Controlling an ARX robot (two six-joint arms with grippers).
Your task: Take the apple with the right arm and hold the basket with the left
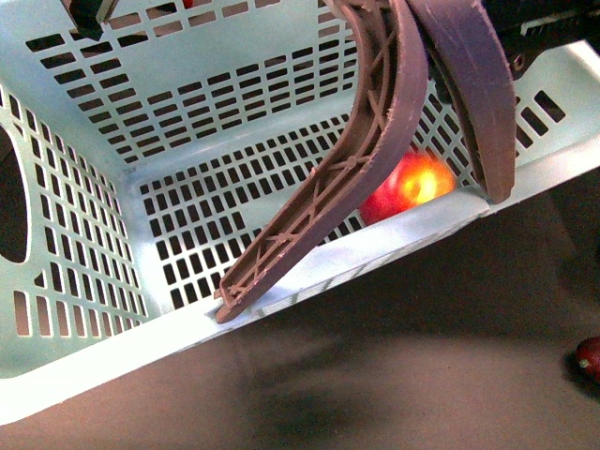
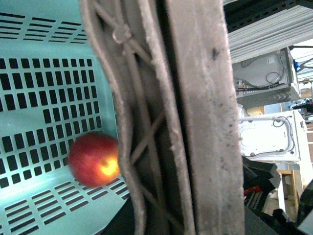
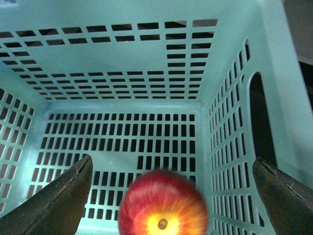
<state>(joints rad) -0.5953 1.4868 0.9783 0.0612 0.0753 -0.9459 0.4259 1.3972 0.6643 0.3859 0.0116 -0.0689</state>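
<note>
The mint-turquoise basket is tilted and fills the front view; its two brown handles arch across the front. The red apple with a yellow patch lies inside on the slotted floor, partly behind a handle. In the right wrist view the apple sits between my right gripper's wide-open fingers, stem dimple up, inside the basket. My left gripper is shut on the basket; the left wrist view shows the brown handles close up, the jaws hidden, and the apple beyond.
A smaller dark maroon fruit lies on the dark table at the right edge, outside the basket. An oval hand hole opens in the basket's left wall. White appliances stand in the background of the left wrist view.
</note>
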